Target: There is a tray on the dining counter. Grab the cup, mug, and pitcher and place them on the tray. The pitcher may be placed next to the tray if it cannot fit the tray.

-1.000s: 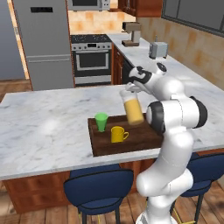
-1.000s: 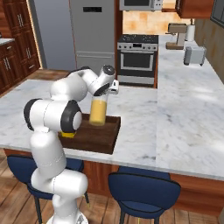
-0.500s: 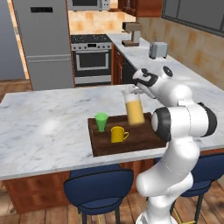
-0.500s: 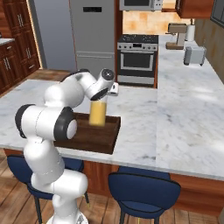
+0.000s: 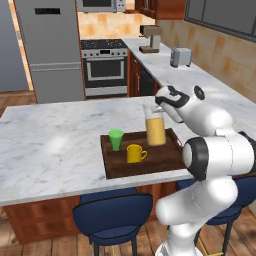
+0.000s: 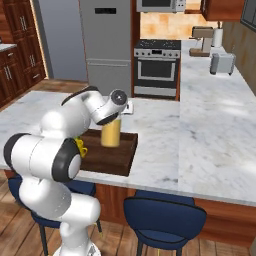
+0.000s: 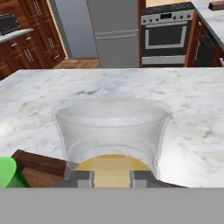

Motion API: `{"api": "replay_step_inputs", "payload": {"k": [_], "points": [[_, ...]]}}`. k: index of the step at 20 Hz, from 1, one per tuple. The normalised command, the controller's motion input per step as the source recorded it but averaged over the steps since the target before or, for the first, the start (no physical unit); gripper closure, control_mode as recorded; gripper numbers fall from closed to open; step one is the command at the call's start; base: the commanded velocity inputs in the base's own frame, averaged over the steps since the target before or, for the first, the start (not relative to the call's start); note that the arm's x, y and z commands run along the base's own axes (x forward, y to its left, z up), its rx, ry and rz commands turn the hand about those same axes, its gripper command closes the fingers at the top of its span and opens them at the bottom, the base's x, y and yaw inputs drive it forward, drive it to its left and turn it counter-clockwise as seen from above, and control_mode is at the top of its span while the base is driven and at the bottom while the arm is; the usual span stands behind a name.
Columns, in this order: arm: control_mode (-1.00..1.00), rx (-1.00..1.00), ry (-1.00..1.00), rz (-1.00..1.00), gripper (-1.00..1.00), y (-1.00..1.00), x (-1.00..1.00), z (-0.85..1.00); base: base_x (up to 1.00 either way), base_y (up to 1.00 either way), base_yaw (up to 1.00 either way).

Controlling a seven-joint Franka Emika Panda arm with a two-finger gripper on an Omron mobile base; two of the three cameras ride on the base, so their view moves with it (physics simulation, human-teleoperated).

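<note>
Toaster (image 5: 180,56) and coffee maker (image 5: 150,39) sit on the far side counter, well clear; blue stools (image 5: 112,216) under the counter's near edge; pitcher (image 5: 154,124) upright, clear glass, orange liquid, at the tray's (image 5: 140,165) far right corner; cup (image 5: 116,139) and mug (image 5: 135,153) also on tray; gripper (image 7: 112,178) pinching the pitcher rim.
</note>
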Motion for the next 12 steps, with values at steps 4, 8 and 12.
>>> {"api": "replay_step_inputs", "payload": {"k": [4,8,12], "points": [[-1.0,0.0,-0.05,-0.01,1.0,0.0,-0.27,-0.01,0.0,0.0,0.0],[-1.0,0.0,-0.04,-0.01,1.0,0.0,-0.3,-0.03,0.0,0.0,0.0],[-1.0,0.0,-0.04,-0.01,1.0,0.0,-0.38,-0.04,0.0,0.0,0.0]]}}
